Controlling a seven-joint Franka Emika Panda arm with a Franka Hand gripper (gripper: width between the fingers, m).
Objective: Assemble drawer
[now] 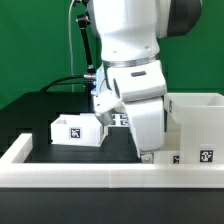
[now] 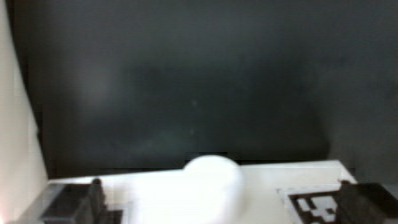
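Gripper is low over the black table, just beside the tall drawer casing on the exterior view's right and near the front rail. Cannot tell whether the jaws are parted or closed. One small tray stands well apart, on the exterior view's left.

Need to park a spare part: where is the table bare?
Bare table lies on the exterior view's left of the small tray, plus a strip between that tray and the front rail. It is crowded from the hand across to the tall casing.
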